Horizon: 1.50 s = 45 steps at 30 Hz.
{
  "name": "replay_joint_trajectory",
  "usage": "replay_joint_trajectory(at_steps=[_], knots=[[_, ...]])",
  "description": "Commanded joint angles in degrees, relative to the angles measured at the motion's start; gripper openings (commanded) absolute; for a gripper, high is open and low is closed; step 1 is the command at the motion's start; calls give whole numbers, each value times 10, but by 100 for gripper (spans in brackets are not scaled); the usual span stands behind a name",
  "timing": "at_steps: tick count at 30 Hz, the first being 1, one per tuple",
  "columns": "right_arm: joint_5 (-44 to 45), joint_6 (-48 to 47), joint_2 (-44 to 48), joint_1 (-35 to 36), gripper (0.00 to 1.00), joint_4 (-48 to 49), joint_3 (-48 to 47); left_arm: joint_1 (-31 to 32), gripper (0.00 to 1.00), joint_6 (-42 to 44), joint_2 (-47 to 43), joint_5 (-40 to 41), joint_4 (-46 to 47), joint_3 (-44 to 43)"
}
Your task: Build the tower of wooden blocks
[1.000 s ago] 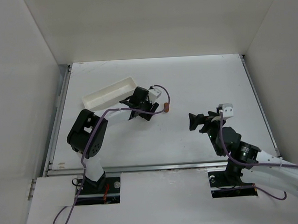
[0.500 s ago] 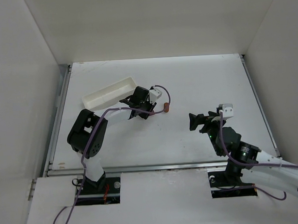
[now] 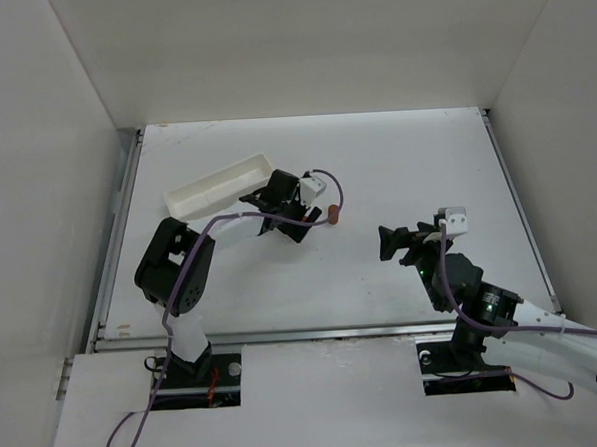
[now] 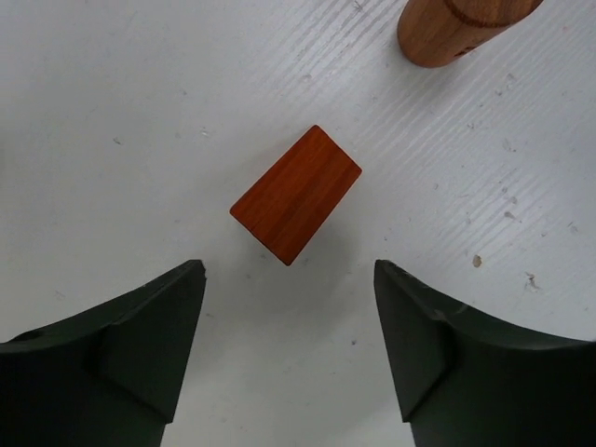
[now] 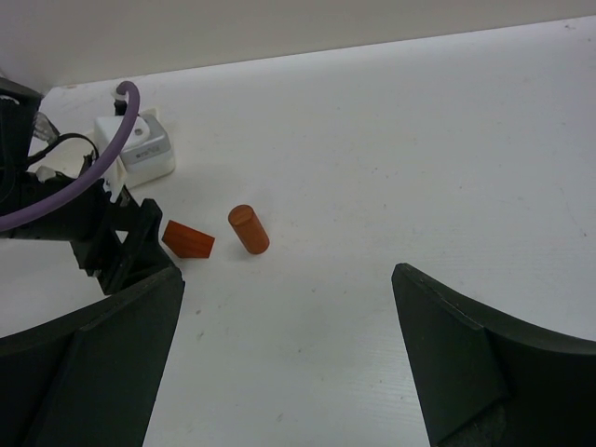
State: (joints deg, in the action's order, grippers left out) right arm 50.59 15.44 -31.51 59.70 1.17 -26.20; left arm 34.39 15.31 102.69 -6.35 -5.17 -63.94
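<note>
Two wood blocks lie apart on the white table, not stacked. A rectangular orange-brown block lies just ahead of my left gripper, which is open and empty, jaws wide on either side below it. A wooden cylinder stands on its end just beyond. In the top view the left gripper is beside the cylinder; the rectangular block is hidden there. My right gripper is open and empty, some way right of the pieces. The right wrist view shows the block and cylinder ahead of it.
A long white tray lies at the back left, just behind the left gripper. The left arm's purple cable loops over its wrist. White walls enclose the table on three sides.
The left gripper has shifted very slightly near the blocks. The cylinder and the right arm stay where they were. Nothing was taken hold of.
</note>
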Motion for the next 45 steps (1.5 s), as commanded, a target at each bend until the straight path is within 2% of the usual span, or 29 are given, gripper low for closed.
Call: replay_joint_trajectory(at_steps=[1,5,9,12,14,18,22,32,43,45], knots=[[5,6,6,5,99,1,-23,-7,74,38,-5,9,-21,-36],[0,6,6,5,99,1,-23,-7,79,120,-33,9,-28,-30],[-7,6,6,5,99,1,-23,-13,80,254,-12,3,-63,-55],[-7,6,6,5,99,1,-23,-27,80,327,21,-46,-116,-98],[-7,6,6,5,99,-5,-23,-34,80,350,27,-61,-116,-104],[-12,6,6,5,99,-18,-34,-45,80,422,27,-140,-120,-109],[-12,6,6,5,99,-28,-34,-45,80,489,44,-162,-190,-122],[-12,6,-6,5,99,-28,-45,-45,80,509,84,-206,-231,-189],[-1,6,11,5,99,-34,-40,-21,80,480,118,-155,-250,-203],[4,6,11,5,99,-34,-40,-16,79,448,118,-149,-242,-203]])
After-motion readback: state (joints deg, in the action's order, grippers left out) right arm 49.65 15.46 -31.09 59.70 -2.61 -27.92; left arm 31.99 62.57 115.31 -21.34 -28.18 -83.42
